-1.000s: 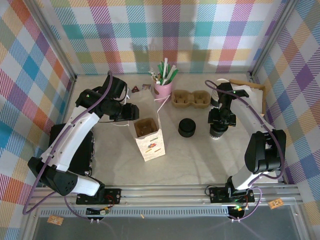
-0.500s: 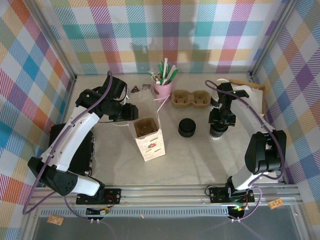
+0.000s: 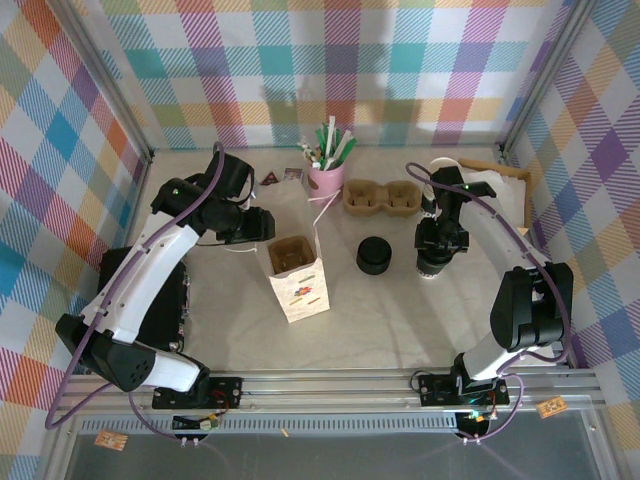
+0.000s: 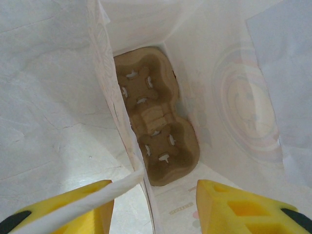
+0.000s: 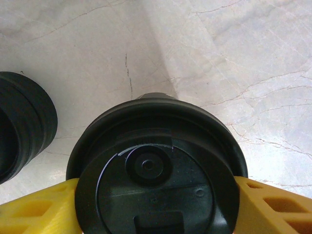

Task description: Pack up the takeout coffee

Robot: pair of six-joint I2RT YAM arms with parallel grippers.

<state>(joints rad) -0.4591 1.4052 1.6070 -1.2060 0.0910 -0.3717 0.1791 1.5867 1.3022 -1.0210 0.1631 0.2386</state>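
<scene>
The takeout coffee stands on the table at the right, a white cup with a black band and a black lid. My right gripper is above it, its yellow fingers pressing the lid rim from both sides; it is shut on the cup. The white paper bag stands upright and open at the centre, with a brown cup carrier on its bottom. My left gripper is open at the bag's rim, straddling the near wall, and the bag's white handle lies across its left finger.
A squat black lid stack sits just left of the coffee. A second brown cup carrier and a pink cup of straws stand further back. A wooden tray lies at the far right.
My right gripper and the coffee have shifted very slightly to the left. The left arm and the bag have also shifted very slightly to the left.
</scene>
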